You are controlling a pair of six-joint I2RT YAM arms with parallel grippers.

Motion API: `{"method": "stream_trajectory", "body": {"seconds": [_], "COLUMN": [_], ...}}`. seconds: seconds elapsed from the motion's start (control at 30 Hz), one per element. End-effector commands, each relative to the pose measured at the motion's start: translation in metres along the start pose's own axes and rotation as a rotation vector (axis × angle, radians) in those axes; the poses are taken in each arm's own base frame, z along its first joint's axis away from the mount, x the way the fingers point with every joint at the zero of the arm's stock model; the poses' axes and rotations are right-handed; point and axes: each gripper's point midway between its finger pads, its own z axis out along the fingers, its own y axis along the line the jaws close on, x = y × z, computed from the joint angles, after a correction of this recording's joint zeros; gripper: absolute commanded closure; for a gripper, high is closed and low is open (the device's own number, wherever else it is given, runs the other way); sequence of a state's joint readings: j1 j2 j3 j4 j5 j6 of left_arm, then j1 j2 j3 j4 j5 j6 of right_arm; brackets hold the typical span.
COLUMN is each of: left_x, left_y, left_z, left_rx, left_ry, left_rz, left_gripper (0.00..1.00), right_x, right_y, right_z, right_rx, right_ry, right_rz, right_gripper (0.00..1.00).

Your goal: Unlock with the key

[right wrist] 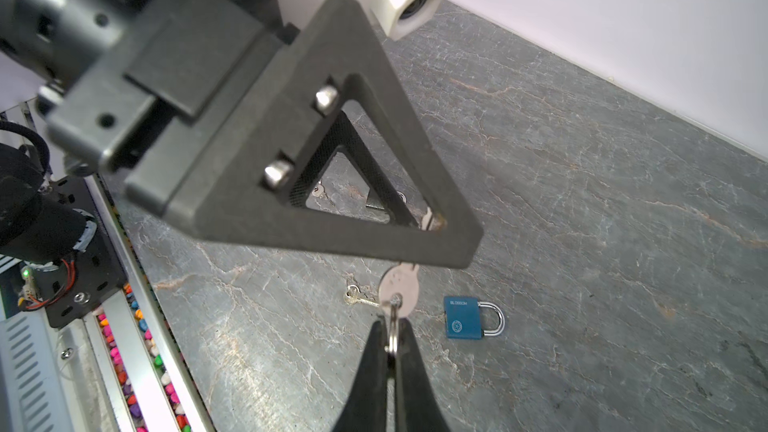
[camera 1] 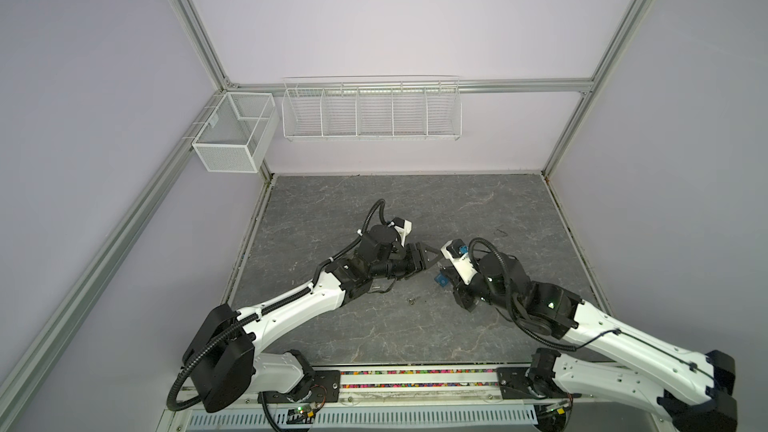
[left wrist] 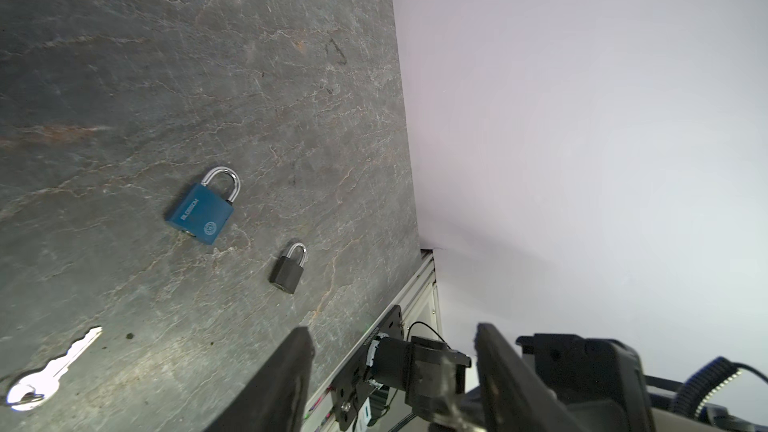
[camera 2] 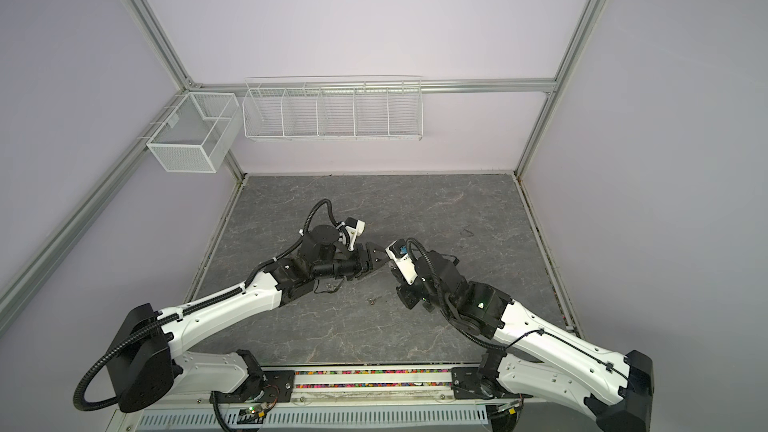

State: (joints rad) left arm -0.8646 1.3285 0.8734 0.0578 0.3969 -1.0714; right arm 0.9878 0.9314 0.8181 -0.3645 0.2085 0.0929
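- Right gripper [right wrist: 390,326] is pinched fully closed on the split ring of the silver round-headed key [right wrist: 399,286], offering the blade forward. I read this as a handover.
- Left gripper [left wrist: 392,328] is half open, jaws flanking that blade, not yet clamped.
- Blue padlock with steel shackle [right wrist: 461,317] lies flat on the grey stone-patterned surface [right wrist: 602,201] beyond, shackle closed.

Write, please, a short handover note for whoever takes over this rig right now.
The right claw is shut on the ring of the silver key, holding it above the table.
The left claw is open, its fingers seemingly either side of the key's blade, not gripping yet.
The blue padlock and black padlock lie flat on the table, apart, and their shackles look closed.
Done: key lifted.
Left: settle the grip, insert the key, turn. I cannot tell which padlock it fits.
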Motion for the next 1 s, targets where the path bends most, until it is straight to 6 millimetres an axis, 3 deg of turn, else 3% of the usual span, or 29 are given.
{"method": "stream_trajectory", "body": {"seconds": [0.0,0.47,0.7,0.97], "left_x": [-0.011,-0.013,-0.012,-0.014], "left_y": [-0.021,-0.015,-0.012,-0.011], "left_z": [0.002,0.011,0.011,0.011], "left_rx": [0.062,0.032,0.022,0.010], "left_ry": [-0.034,-0.044,-0.046,-0.051], "left_rz": [-0.018,-0.037,-0.039,-0.028], "left_gripper": [0.44,0.79,0.85,1.00], "right_x": [-0.010,-0.006,-0.003,-0.005], "right_y": [0.003,0.000,0.001,-0.001], "right_z": [0.000,0.004,0.009,0.005], "right_rx": [-0.002,0.023,0.023,0.033], "right_ry": [-0.018,0.010,0.032,0.029], "right_rz": [-0.044,-0.077,-0.086,-0.082], "right_gripper": [0.94,0.94,0.94,0.94]}}
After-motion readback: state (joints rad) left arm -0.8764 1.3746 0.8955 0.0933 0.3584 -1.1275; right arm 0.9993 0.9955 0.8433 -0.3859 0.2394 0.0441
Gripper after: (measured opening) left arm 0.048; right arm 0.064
